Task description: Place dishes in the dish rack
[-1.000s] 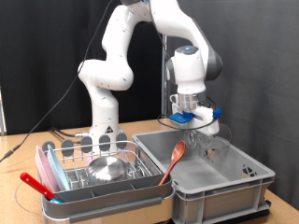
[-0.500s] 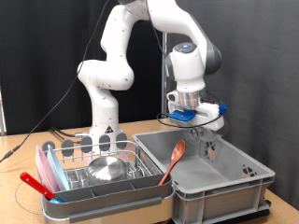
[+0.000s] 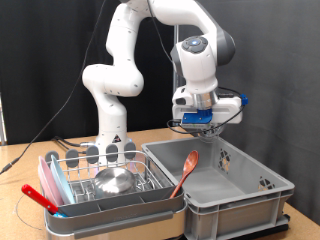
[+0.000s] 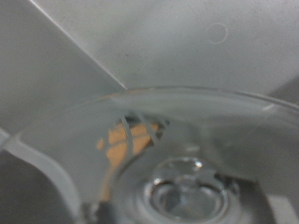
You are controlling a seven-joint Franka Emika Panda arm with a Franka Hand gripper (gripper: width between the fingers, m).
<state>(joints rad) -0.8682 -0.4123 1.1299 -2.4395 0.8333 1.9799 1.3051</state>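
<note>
Right now, nearest us, the dish rack (image 3: 108, 185) sits at eight o'clock with the steel bowl (image 3: 113, 180) already inside. Beyond, at four o'clock, the grey bin (image 3: 225, 185) is empty. Farthest, raised over the bin, the tool (image 3: 208, 128) is clenched on a clear glass (image 4: 177, 159). Smooth glass could slip and shatter on a quick swing.

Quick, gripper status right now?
Gripper: above the grey bin, shut on a clear glass piece that fills the wrist view.
</note>
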